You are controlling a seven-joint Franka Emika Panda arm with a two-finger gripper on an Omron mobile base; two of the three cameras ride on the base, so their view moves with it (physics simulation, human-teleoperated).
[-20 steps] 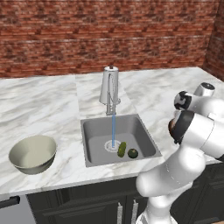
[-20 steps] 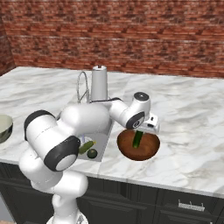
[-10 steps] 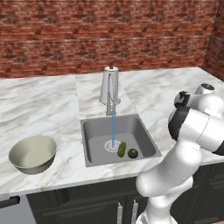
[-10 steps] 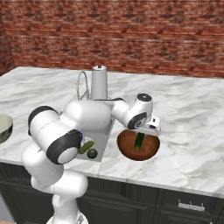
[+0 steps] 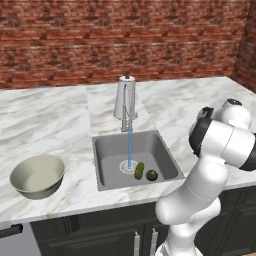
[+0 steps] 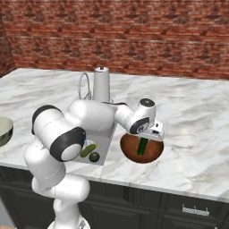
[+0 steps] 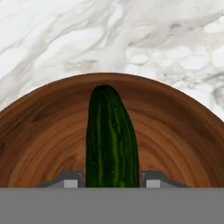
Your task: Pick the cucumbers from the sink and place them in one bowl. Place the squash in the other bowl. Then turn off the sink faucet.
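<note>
end effector grasping long, ribbed dark cucumber, roughly level over ringed wooden bowl on marble surface. plump cucumber, round squash in steel sink under faucet, left; pale bowl farther left.

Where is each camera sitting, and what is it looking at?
Left base view: behind the arm on its left, looking down at the sink, running faucet and grey-beige bowl; white arm at lower right.
Right base view: behind on its right, looking at the wooden bowl; arm from lower left.
Hand view: on the hand, facing into that bowl along the dark cucumber between the end effector fingertips.
Both base views share sink, faucet, light cucumber and squash.
</note>
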